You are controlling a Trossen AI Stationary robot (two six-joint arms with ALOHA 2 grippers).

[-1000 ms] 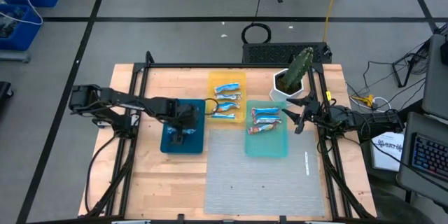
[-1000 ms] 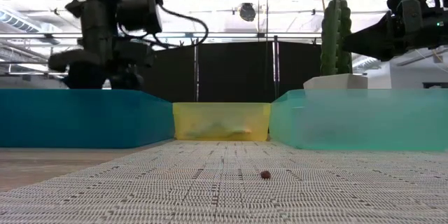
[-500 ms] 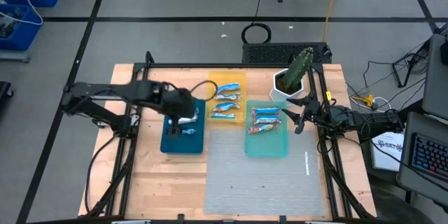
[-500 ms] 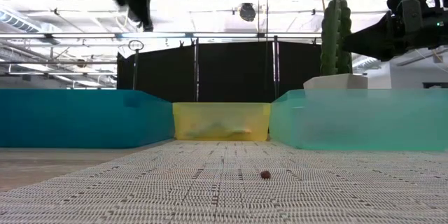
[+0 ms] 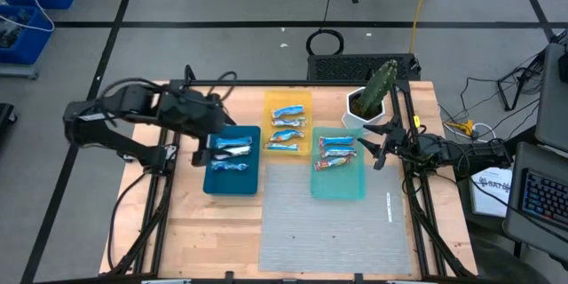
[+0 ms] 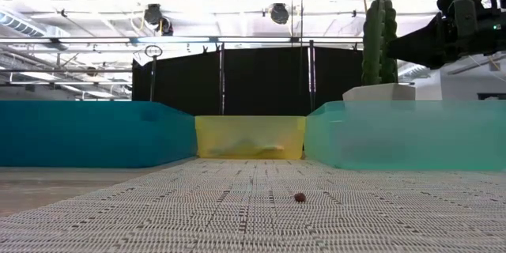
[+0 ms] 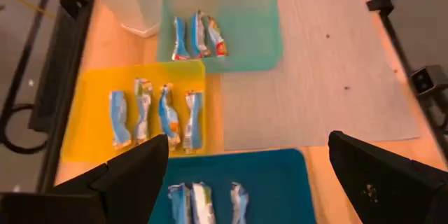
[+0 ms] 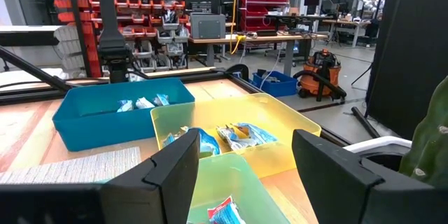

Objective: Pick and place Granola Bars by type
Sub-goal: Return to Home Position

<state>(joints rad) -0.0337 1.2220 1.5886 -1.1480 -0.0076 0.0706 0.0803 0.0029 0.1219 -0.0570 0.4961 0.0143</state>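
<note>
1. Nearest, a grey mat (image 5: 333, 222) lies on the bench (image 5: 213, 231), from the middle of its near edge up to the trays. One small dark crumb (image 6: 300, 198) sits on the mat.
2. At the mat's far left corner stands the blue tray (image 5: 222, 182). Three blue-and-white granola bars (image 5: 229, 153) lie side by side in its far half.
3. The left gripper (image 5: 204, 138) hangs above the far left corner of this tray, toward the bench's left edge. Its fingers are spread wide and nothing is between them.
4. The teal tray (image 5: 337, 185) overlaps the mat's far edge on the right. Three bars lie in its far half, and one has a reddish end.
5. The right gripper (image 5: 371, 146) hangs at the bench's right edge, just beside the teal tray's far right corner. It is spread apart and empty.
6. Farther back, between the two trays, the yellow tray (image 5: 269, 98) holds four blue-and-white bars.
7. A white pot (image 5: 355, 115) with a cactus (image 5: 380, 84) stands near the bench's far right corner.
</note>
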